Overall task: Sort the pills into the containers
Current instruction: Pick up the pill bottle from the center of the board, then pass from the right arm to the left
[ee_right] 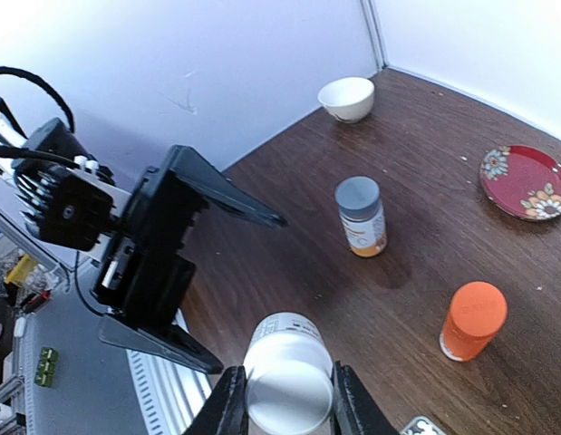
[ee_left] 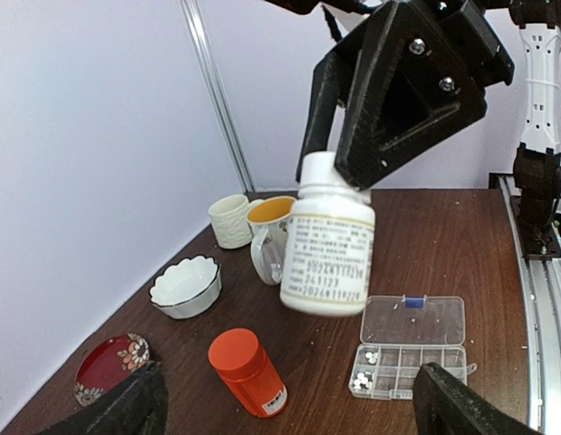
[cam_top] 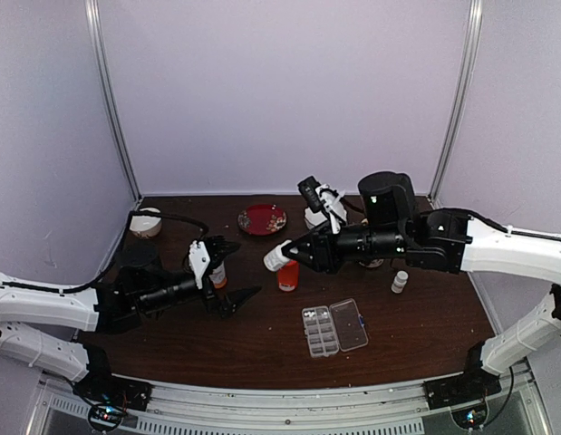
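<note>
Top external | right gripper clamps white bottle aloft | left gripper splayed | pill box near front edge

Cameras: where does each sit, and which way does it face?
Top external: overhead behind the bases, looking down at the table; both arms show.
Left wrist: faces the right tool gripping the white bottle; own fingertips bottom corners.
Right wrist: faces the open left tool; own fingers clamp that bottle.
Both wrists share the orange-capped bottle.

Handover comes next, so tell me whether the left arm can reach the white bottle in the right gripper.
Probably yes: the left gripper is open and faces the bottle, which the right gripper holds aloft by its top, with nothing between them.
</note>
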